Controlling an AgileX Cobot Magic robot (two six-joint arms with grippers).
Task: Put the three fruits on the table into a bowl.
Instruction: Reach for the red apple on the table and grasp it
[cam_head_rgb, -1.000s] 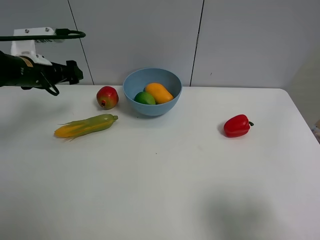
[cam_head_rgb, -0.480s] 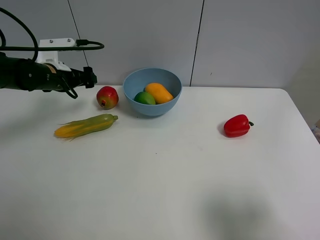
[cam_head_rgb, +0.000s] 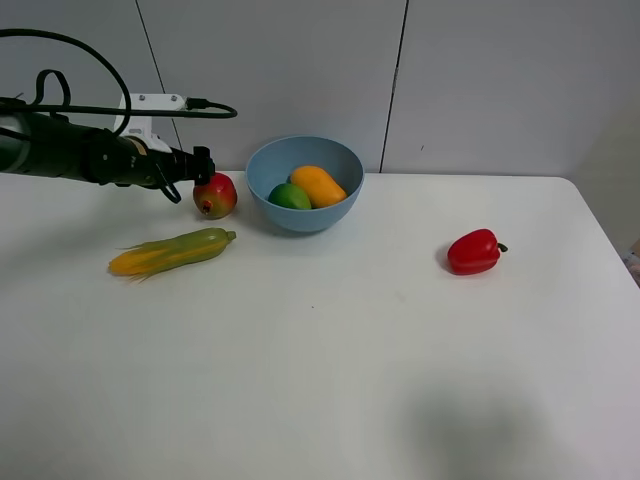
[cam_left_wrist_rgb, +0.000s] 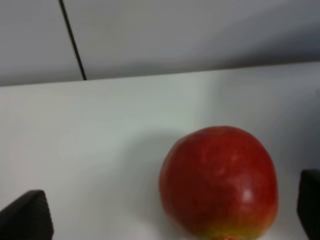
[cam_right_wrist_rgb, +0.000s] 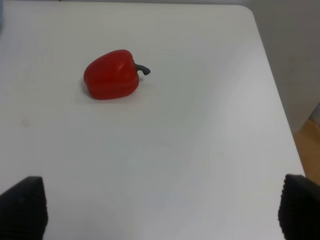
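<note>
The round red fruit with yellowish patches (cam_head_rgb: 215, 194) sits on the white table (cam_head_rgb: 330, 350), just left of the light-blue bowl (cam_head_rgb: 304, 184). The orange-yellow mango (cam_head_rgb: 318, 185) and the green fruit (cam_head_rgb: 289, 196) lie inside the bowl. My left gripper (cam_head_rgb: 203, 165) is open, right at the red fruit's left side. In the left wrist view the red fruit (cam_left_wrist_rgb: 219, 183) is between the two dark fingertips (cam_left_wrist_rgb: 27, 216), nearer the right one. My right gripper (cam_right_wrist_rgb: 160, 210) is open and empty above the table, out of the exterior view.
A yellow-green corn cob (cam_head_rgb: 172, 251) lies in front of the left arm. A glossy red bell pepper (cam_head_rgb: 474, 251) sits at the right, also in the right wrist view (cam_right_wrist_rgb: 111, 75). The table's right edge (cam_right_wrist_rgb: 272, 90) is near it. A grey wall stands behind.
My left arm has moved right and a little down, from the far left up to the red fruit. The fruits, corn and pepper have not moved.
</note>
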